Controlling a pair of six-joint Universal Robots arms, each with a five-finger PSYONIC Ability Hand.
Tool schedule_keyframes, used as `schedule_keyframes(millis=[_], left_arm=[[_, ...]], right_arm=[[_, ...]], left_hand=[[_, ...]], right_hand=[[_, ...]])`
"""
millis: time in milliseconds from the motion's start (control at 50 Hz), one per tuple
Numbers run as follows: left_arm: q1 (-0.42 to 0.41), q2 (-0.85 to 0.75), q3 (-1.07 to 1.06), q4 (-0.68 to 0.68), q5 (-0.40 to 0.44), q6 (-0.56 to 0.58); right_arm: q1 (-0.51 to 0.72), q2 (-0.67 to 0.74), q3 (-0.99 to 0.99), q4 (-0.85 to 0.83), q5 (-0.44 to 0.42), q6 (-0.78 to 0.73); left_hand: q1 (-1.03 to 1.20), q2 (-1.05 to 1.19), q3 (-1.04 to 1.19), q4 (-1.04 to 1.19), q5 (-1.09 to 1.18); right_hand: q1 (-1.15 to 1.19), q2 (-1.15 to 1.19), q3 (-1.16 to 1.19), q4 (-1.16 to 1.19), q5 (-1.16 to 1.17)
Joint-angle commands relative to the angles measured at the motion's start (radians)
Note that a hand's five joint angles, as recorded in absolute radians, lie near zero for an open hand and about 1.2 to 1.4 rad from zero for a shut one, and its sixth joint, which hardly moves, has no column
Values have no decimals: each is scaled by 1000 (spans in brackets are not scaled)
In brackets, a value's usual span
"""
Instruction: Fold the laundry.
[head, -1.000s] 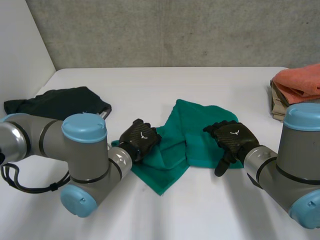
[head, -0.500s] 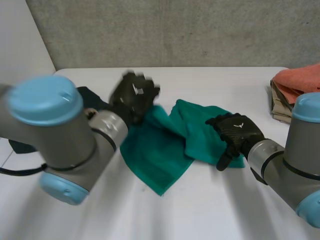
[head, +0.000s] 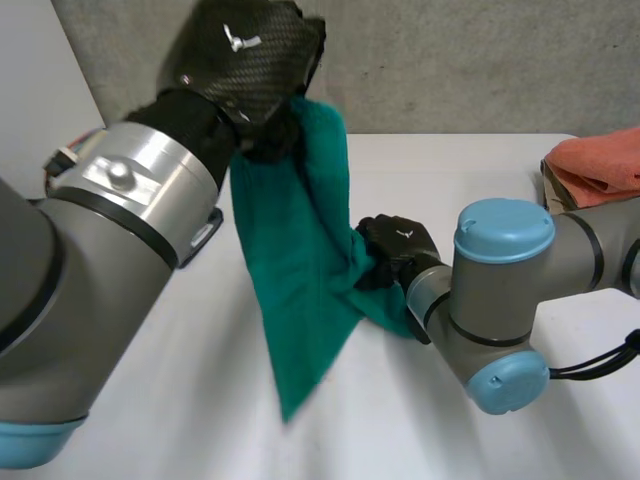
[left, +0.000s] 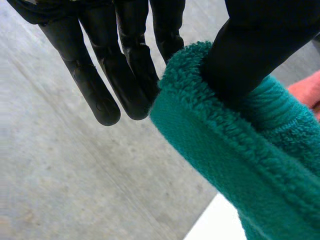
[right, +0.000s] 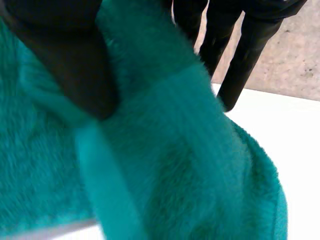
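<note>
Left hand (head: 250, 60), high at 11 o'clock, pinches the green towel (head: 295, 260), which hangs over the bench (head: 450, 170). Right hand (head: 398, 250) clutches its 3 o'clock edge. Orange cloths (head: 600, 165) lie at 3 o'clock. The left arm (head: 90, 260) screens the 9 o'clock side.

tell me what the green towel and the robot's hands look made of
The green towel looks like cotton terry: fuzzy pile with a flat woven band near the hem. The left hand and right hand seem to have glossy carbon-fibre-like backs, judging by the woven checker pattern; the fingers look like matte black rubber or plastic.
</note>
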Motion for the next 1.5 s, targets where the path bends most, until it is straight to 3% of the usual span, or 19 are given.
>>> schedule_keyframes(millis=[20, 140, 220, 260, 320, 400, 520, 540, 560, 600, 700, 800, 980, 1100, 1240, 1320, 1420, 1460, 1500], left_arm=[[11, 28, 19, 0, -12, 0], [15, 52, 22, -6, -13, 6], [48, 107, -1, -7, -12, 10], [96, 130, -28, -17, -9, 14], [155, 146, -65, -32, -7, 16], [238, 155, -139, -40, -3, 16], [255, 133, -257, -29, 10, 3], [250, 126, -266, -27, 11, 0], [246, 114, -272, -26, 13, -4], [220, 72, -277, -24, 22, -24], [186, 26, -261, -24, 24, -41], [178, 32, -217, -26, 20, -41], [177, 69, -191, -26, 20, -40], [163, 95, -180, -26, 17, -44], [112, 112, -122, -29, 11, -81], [104, 139, -114, -31, 11, -84], [104, 169, -125, -32, 11, -84], [103, 178, -130, -32, 11, -86], [104, 190, -136, -32, 11, -86]], right_arm=[[-11, -50, 43, 13, -96, -11], [-74, -225, 70, 33, -119, -74], [-208, -322, 49, 199, -216, -235], [-273, -349, -2, 337, -326, -319], [-345, -348, -100, 491, -455, -374], [-477, -291, -198, 595, -539, -347], [-530, -100, -292, 606, -560, -237], [-528, -77, -298, 606, -561, -221], [-528, -28, -312, 606, -561, -189], [-536, 5, -321, 605, -547, -166], [-577, 34, -350, 548, -422, -28], [-591, -42, -293, 453, -311, -34], [-564, -314, -24, 422, -333, -343], [-357, -506, 277, 315, -345, -419], [-133, -439, 414, 10, -218, -373], [-77, -311, 383, -84, -98, -373], [-68, -195, 297, -99, -49, -368], [-65, -159, 274, -101, -49, -373], [-65, -127, 247, -115, -43, -376]], left_hand=[[245, 198, 203, 199, 248], [245, 198, 203, 199, 248], [245, 198, 203, 199, 248], [245, 198, 203, 199, 248], [245, 198, 203, 199, 248], [245, 198, 203, 199, 248], [245, 198, 203, 199, 248], [245, 198, 203, 199, 248], [245, 198, 203, 199, 248], [245, 198, 203, 199, 248], [245, 198, 203, 199, 248], [245, 198, 203, 199, 248], [245, 198, 203, 199, 248], [245, 198, 203, 199, 248], [245, 198, 203, 199, 248], [245, 198, 203, 199, 248], [245, 198, 203, 199, 248], [245, 198, 203, 199, 248], [245, 198, 203, 199, 248]], right_hand=[[463, 451, 462, 464, 469], [463, 451, 462, 464, 469], [463, 451, 462, 464, 469], [463, 451, 462, 464, 469], [463, 451, 462, 464, 469], [463, 451, 462, 464, 469], [463, 451, 462, 464, 469], [368, 356, 368, 369, 374], [-183, -194, -183, -181, -176], [-759, -771, -759, -758, -753], [-759, -771, -759, -758, -753], [-759, -771, -759, -758, -753], [-759, -771, -759, -758, -753], [-694, -706, -694, -692, -687], [-558, -570, -558, -556, -552], [-552, -564, -552, -551, -546], [-508, -520, -508, -507, -502], [-397, -409, -397, -396, -391], [-52, -63, -52, -50, -45]])
